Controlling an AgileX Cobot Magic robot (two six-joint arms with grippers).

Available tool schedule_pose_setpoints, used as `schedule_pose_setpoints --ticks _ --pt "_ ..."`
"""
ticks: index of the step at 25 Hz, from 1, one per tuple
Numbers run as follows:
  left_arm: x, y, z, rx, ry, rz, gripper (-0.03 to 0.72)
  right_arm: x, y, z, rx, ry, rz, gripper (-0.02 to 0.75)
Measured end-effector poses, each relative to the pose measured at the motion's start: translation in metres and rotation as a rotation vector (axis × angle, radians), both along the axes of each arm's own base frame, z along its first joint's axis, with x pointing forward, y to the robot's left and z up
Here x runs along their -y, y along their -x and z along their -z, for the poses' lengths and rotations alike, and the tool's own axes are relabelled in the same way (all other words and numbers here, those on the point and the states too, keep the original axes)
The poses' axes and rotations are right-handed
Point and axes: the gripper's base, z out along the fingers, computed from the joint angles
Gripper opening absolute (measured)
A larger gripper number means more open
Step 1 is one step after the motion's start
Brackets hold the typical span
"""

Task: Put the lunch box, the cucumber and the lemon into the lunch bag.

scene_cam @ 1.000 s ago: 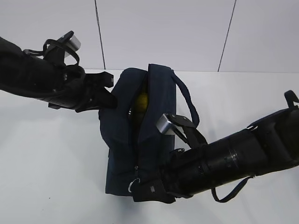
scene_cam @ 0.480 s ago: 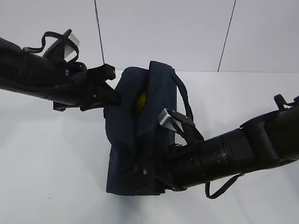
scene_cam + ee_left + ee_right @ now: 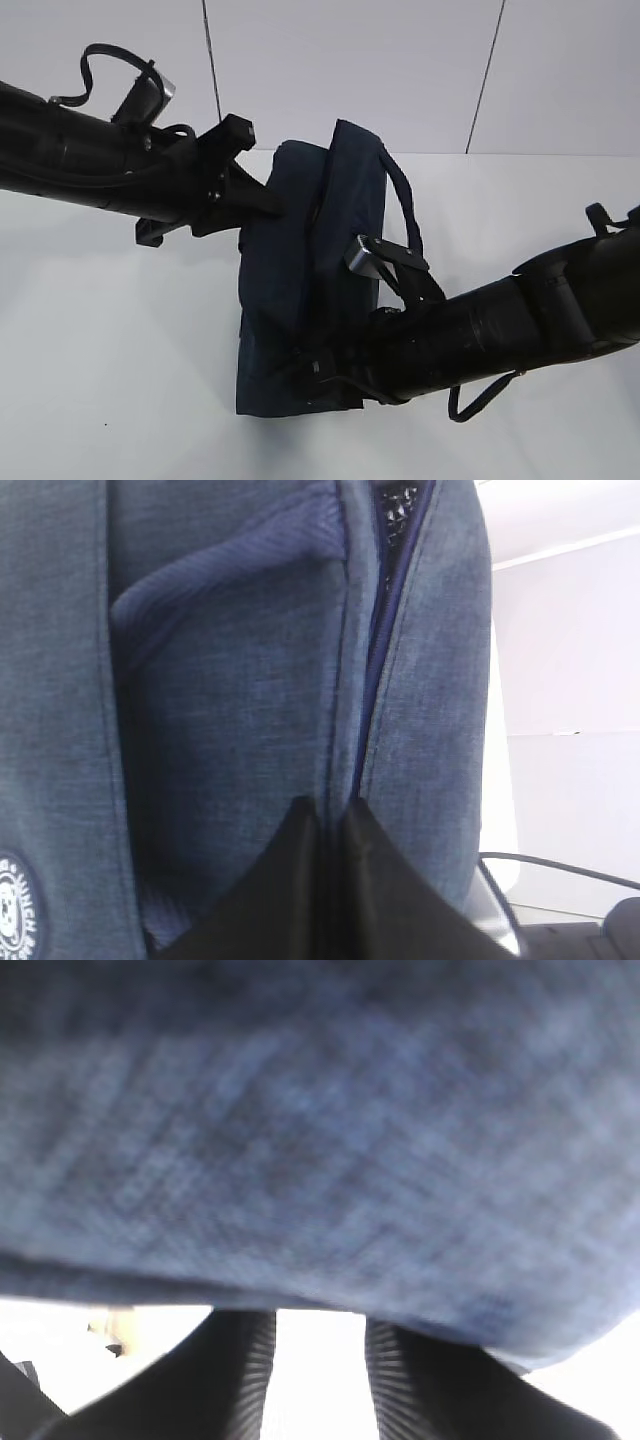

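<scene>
The dark navy lunch bag (image 3: pixel 285 300) stands in the middle of the white table, its top slit pressed almost closed. My left gripper (image 3: pixel 262 203) is at the bag's upper left edge. In the left wrist view the left gripper (image 3: pixel 331 815) is shut on the fabric edge beside the zipper (image 3: pixel 385 630). My right gripper (image 3: pixel 318 368) is low at the bag's near end. In the right wrist view the right gripper (image 3: pixel 320 1325) stands open, with white table between its fingers and the bag (image 3: pixel 320 1110) just past their tips. The lunch box, cucumber and lemon are hidden.
The white table (image 3: pixel 120 350) lies bare to the left and right of the bag. A white panelled wall (image 3: pixel 350 70) stands behind it. One bag handle (image 3: pixel 405 215) arches over the right side, above my right arm (image 3: pixel 500 320).
My right gripper has opened at the bag's near end. My left gripper has lifted and pushed the bag's edge to the right. The slit has narrowed and now hides the lemon.
</scene>
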Motion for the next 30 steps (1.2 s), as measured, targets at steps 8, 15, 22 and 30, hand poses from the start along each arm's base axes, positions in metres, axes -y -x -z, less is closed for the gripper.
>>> schedule_pose_setpoints --ticks 8,15,22,30 --pt "0.0019 0.0013 -0.0009 -0.021 0.031 0.008 0.008 0.0005 -0.0005 0.0005 0.002 0.007 0.006 0.254" --pt "0.0025 0.0023 -0.0013 -0.025 0.037 0.019 0.008 0.0005 -0.0005 0.0005 0.002 0.007 0.006 0.253" --pt "0.0025 0.0023 -0.0013 -0.025 0.037 0.019 0.008 -0.0043 -0.0023 -0.0056 0.007 -0.039 -0.017 0.266" --pt "0.0025 0.0023 -0.0013 -0.025 0.037 0.019 0.008 -0.0067 -0.0039 -0.0026 -0.004 -0.049 -0.026 0.252"
